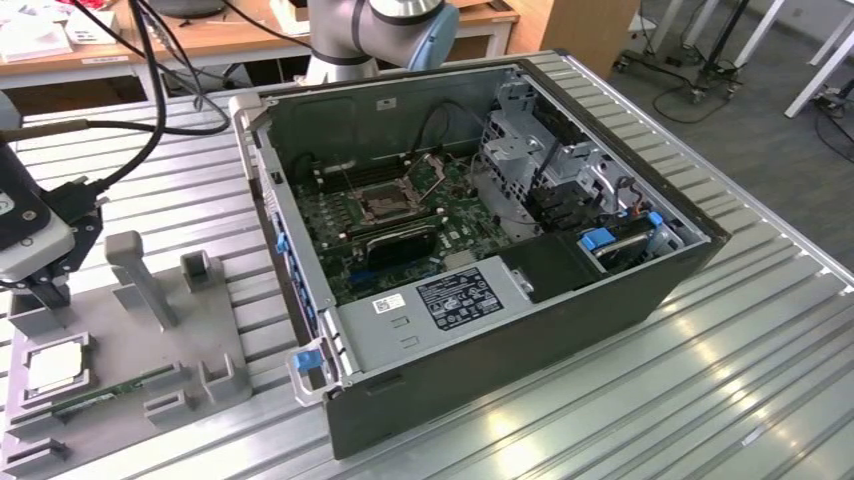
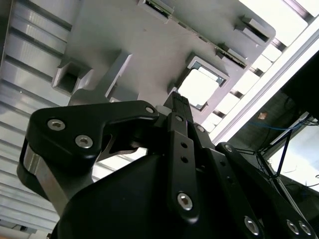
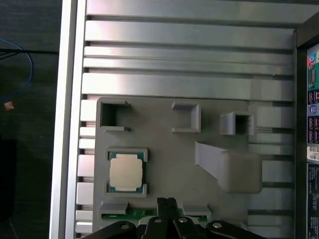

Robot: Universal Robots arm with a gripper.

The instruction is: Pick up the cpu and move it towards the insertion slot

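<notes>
**Fixture plate** (image 1: 200,340): grey, flat on the slatted metal table (image 1: 667,400), to the exterior view's left of the computer case (image 1: 534,340).
- The cpu (image 3: 125,172) lay flat, pale metal face up, in a square nest with raised corner walls. Nothing covered it or gripped it.
- A green memory stick (image 1: 83,400) sat on edge in a low holder just beside the cpu nest.
- A tall slanted post (image 3: 227,167) and several small U-shaped brackets stood elsewhere on the plate, apart from the cpu.

**Computer case**: dark tower on its side, open side up.
- The motherboard (image 1: 400,240) lined the floor.
- The insertion slot (image 1: 387,203), a silver-framed square socket, sat near the middle of the board, well apart from the cpu.
- A grey labelled power supply box (image 1: 441,300) filled the near end.
- Drive bays and cable bundles occupied the exterior view's right side.

**Surroundings**
- Black cables (image 1: 147,100) trailed across the table behind the plate.
- The case wall stood between the plate and the socket.
- A wooden desk (image 1: 200,40) stood beyond.

**Arm**
- The base stood behind the case.
- The gripper (image 1: 51,290) hung over the plate, pointing down.
- In the first wrist view the fingertips (image 3: 162,204) were pressed together with nothing between them. They were over the memory-stick holder, just beside the cpu nest and not touching the chip.
</notes>
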